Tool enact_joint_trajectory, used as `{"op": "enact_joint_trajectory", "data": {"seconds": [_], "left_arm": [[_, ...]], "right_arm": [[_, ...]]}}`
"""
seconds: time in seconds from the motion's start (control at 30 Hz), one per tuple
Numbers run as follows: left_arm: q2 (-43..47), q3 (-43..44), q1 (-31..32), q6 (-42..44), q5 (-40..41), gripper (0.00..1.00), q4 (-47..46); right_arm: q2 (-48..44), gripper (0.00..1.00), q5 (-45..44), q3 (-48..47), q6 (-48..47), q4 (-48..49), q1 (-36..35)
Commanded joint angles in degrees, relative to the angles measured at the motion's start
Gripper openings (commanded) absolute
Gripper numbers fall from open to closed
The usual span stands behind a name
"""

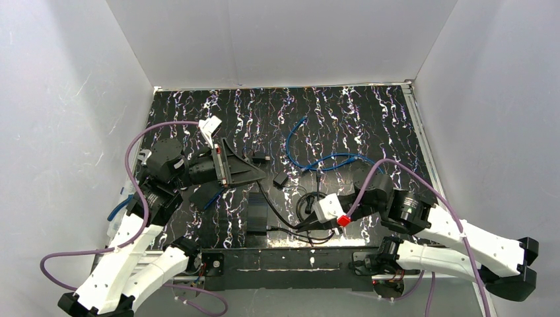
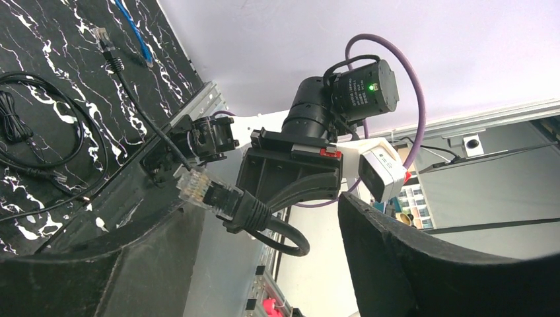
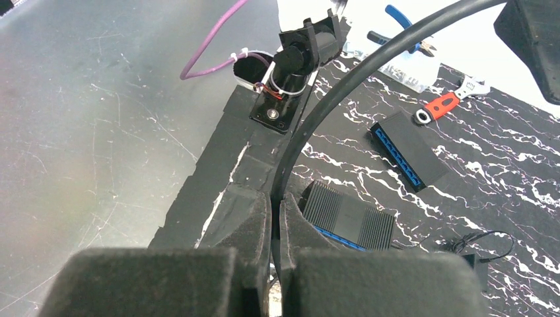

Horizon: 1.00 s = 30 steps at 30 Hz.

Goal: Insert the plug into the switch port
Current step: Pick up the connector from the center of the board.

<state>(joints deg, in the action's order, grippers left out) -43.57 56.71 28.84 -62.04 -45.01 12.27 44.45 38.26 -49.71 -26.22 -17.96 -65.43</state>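
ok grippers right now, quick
left gripper: open, plug between the jaws, not clamped
right gripper: shut on the black cable

Top view: ports on the ribbed switch (image 1: 263,216) were too small to resolve. Left wrist: the lead behind the plug (image 2: 195,187) was hidden past its loop, and the left gripper (image 2: 267,206) was cropped at the bottom edge. Right wrist: the black cable (image 3: 343,86) ran off the top edge.
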Motion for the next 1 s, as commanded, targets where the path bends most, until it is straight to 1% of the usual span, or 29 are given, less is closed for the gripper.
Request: {"op": "enact_joint_trajectory", "data": {"seconds": [0.0, 0.23, 0.47, 0.7, 0.83, 0.97], "left_arm": [[0.1, -0.3, 0.0, 0.1, -0.3, 0.68, -1.5], [0.2, 0.0, 0.0, 0.4, 0.0, 0.64, -1.1], [0.4, 0.2, 0.0, -0.4, -0.1, 0.57, -2.3], [0.9, 0.1, 0.0, -1.3, -0.3, 0.52, -2.7], [1.0, 0.1, 0.0, -1.6, -0.8, 0.44, -2.9], [1.2, -0.1, 0.0, -1.7, -1.2, 0.34, -3.0]], "right_arm": [[-2.0, 0.01, 0.8, 0.6, -1.1, 1.1, -0.7], [-5.2, 0.01, 3.2, 1.7, 0.4, 0.7, -1.1], [-5.8, 0.01, 5.7, 1.9, 0.8, -1.1, -1.3], [-6.3, 0.01, 5.8, 3.0, 1.5, -0.6, -1.5], [-6.6, 0.01, 5.2, 3.3, 1.6, -0.5, -1.5], [-6.7, 0.01, 4.6, 3.6, 2.0, -0.4, -1.5]]}}
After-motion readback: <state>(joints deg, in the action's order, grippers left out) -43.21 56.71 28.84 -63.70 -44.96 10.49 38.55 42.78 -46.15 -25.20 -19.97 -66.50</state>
